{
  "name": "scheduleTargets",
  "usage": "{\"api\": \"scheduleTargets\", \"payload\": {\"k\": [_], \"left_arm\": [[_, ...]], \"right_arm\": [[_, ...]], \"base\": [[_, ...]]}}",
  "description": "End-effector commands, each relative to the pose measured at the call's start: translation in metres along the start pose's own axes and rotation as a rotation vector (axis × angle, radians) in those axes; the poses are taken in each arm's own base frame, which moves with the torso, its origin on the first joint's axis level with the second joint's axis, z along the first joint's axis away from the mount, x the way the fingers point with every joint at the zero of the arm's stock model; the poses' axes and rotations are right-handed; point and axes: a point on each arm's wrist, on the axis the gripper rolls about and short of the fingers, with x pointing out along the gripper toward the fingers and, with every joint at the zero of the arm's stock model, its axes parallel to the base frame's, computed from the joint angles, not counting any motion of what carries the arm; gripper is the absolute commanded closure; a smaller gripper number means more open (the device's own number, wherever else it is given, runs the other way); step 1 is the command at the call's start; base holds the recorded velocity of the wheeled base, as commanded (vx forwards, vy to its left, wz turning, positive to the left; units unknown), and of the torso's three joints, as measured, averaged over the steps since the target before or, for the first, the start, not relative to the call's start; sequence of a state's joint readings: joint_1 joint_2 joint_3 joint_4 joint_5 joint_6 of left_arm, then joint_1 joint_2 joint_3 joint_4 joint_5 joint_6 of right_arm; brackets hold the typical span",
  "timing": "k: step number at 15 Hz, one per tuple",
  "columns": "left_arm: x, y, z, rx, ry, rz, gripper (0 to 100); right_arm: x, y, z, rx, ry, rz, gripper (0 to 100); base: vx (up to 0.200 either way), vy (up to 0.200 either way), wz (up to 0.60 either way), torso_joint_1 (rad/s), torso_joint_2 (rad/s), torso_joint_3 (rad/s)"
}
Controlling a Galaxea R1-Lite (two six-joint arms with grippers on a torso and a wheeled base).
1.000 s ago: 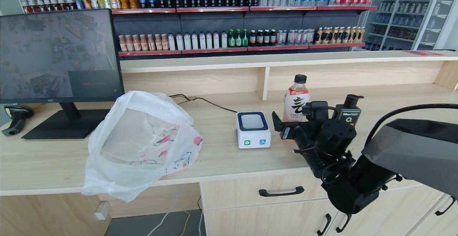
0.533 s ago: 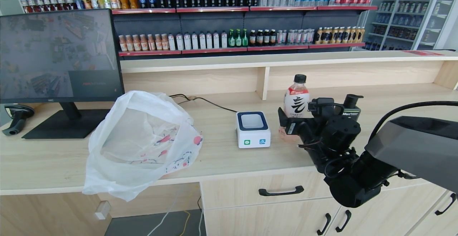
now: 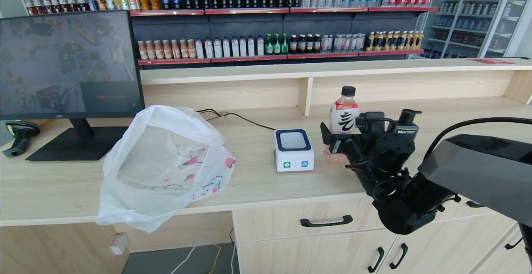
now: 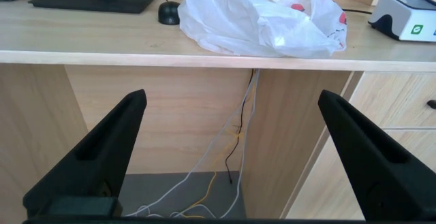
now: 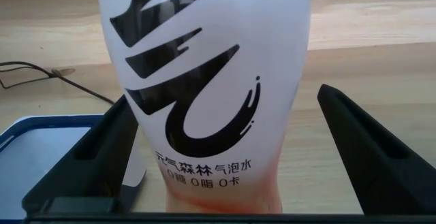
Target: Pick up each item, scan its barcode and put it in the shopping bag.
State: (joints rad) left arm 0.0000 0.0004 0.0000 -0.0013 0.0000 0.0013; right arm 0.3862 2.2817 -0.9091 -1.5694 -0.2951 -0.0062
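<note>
**Close evenly on the bottle, then lift**

Our right pincer [image 5: 226, 101] stands with its jaws apart, one finger on each side of the drink bottle [image 3: 344, 118], and nothing is clamped yet. The bottle stands upright on the bench [image 3: 257, 182], near the scanner [image 3: 293, 149] on its right. A dark pump bottle [image 3: 407, 126] stands farther from the scanner on that same side.

The right wrist view shows the bottle nearer the scanner-side finger, with a clear gap at the other finger. We judge that closing like this would push the bottle sideways. We should centre the pincer first, or close slowly so that both pads meet the label together. The grip looks to fall on the lower half, where the body is wide and round, so we want a firm hold, but not one that dents thin plastic.

We cannot see the barcode. Once the bottle is lifted, we expect to turn it until the code faces the scanner's upturned window.

The shopping bag [image 3: 166, 161] lies slumped on the scanner's far side, its mouth only partly open. Our left pincer [image 4: 231, 98] is held level with its jaws apart in front of the bench edge, on the bag's side of the scanner. It is not yet placed to hold the bag's mouth open.
</note>
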Motion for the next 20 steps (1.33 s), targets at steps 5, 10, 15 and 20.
{"api": "scheduleTargets", "payload": {"k": [5,10,15,20], "left_arm": [[0.0,0.0,0.0,0.0,-0.001,0.0,0],[0.0,0.0,0.0,0.0,-0.001,0.0,0],[0.0,0.0,0.0,0.0,-0.001,0.0,0],[0.0,0.0,0.0,0.0,-0.001,0.0,0]], "right_arm": [[0.0026,-0.0014,-0.0046,-0.002,0.003,0.004,0],[0.0026,-0.0021,-0.0049,-0.003,0.004,0.003,0],[0.0026,-0.0021,-0.0055,-0.002,0.006,0.003,100],[0.002,-0.0022,-0.0054,-0.001,0.007,0.003,100]], "base": [[0.0,0.0,0.0,0.0,0.0,0.0],[0.0,0.0,0.0,0.0,0.0,0.0],[0.0,0.0,0.0,0.0,0.0,0.0],[0.0,0.0,0.0,0.0,0.0,0.0]]}}
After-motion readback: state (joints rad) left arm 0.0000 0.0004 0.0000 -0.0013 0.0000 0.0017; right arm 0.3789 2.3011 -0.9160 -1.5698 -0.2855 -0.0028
